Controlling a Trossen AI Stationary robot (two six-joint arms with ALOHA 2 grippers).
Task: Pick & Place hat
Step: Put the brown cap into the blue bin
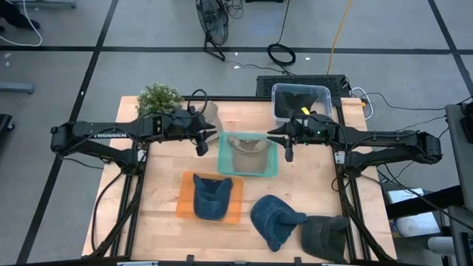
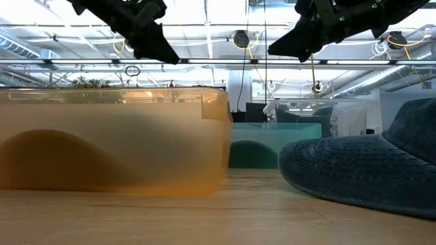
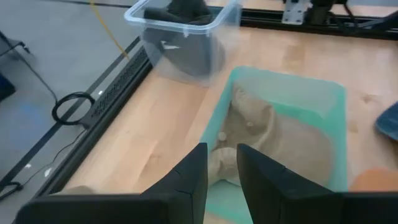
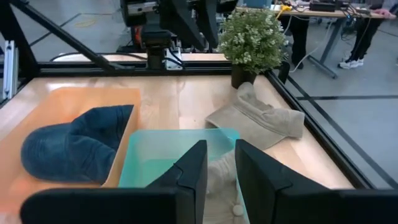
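Matt cloth hats (image 1: 247, 153) lie in translucent smooth plastic bins (image 1: 272, 168) on a pale wood table (image 1: 164, 192).

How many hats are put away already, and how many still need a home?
Three look put away: a tan hat in the teal bin, a blue hat in the orange bin, a dark one in the clear bin. Both hands hover empty. Left: blue cap, dark cap, tan hat by the plant.

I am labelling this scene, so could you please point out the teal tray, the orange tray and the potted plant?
teal tray (image 1: 222, 157): high view, on its left rim.
orange tray (image 1: 184, 198): high view, on its bare left edge.
potted plant (image 1: 158, 98): high view, on its foliage.
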